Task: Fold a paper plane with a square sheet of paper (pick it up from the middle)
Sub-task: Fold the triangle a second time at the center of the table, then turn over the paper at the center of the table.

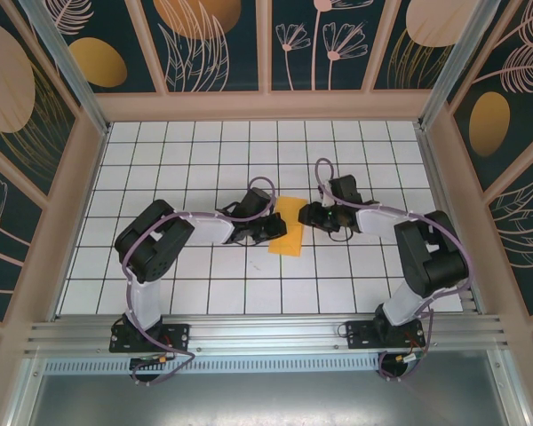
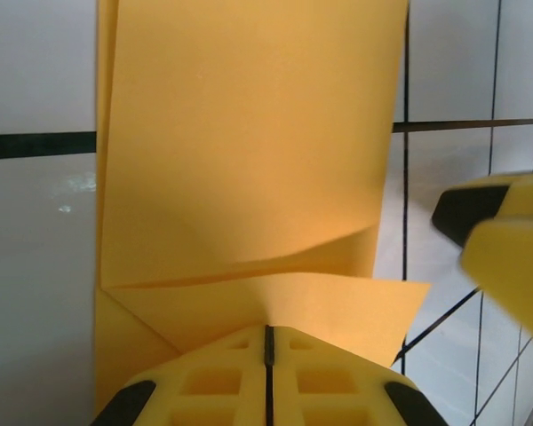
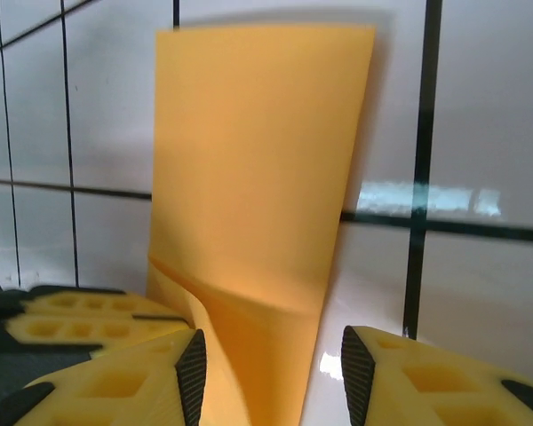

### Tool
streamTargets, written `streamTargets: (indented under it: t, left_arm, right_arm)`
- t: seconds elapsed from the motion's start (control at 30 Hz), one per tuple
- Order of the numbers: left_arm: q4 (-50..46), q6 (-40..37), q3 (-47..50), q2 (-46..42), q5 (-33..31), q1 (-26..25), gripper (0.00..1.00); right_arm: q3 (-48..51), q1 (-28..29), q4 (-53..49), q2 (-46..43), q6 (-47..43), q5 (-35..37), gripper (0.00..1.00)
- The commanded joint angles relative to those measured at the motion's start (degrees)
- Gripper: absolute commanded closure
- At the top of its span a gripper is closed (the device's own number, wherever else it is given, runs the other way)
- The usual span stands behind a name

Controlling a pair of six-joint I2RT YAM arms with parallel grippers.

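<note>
Top view, folded square sheet of paper (image 1: 289,238) flat on tiled table (image 1: 160,177) between left gripper (image 1: 266,229) and right gripper (image 1: 309,216), left wrist, jaws clenched on the sheet's lifted near edge, right wrist, jaws released, standing apart either side of its end.

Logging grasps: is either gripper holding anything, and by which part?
The left gripper, shut, seems to pinch the folded sheet of paper at its left edge. The right gripper is open astride the paper, gripping nothing.

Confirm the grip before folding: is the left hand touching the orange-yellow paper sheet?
Touching. Left wrist view: the shut left hand pinches the raised near flap of the orange-yellow paper sheet.
</note>
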State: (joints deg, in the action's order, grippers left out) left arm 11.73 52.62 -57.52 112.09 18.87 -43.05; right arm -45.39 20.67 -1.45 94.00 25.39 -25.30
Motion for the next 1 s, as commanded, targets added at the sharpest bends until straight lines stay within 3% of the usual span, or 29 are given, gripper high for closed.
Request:
streamTargets:
  t: [0.0, 0.4, 0.97]
  left_arm:
    - [-1.0, 0.11, -1.1, 1.63, -0.49, -0.03, 0.9]
    - [-0.99, 0.21, -0.58, 1.5, -0.32, -0.11, 0.9]
    - [-0.78, 0.32, -1.02, 1.38, -0.24, -0.11, 0.9]
  right_arm:
    - [-2.78, -1.63, 0.88, 2.37, -1.07, 0.16, 0.52]
    - [-8.06, -2.69, 1.87, 10.76, -1.15, -5.29, 0.52]
    - [-1.3, -1.9, 4.25, 6.95, -0.43, -10.75, 0.55]
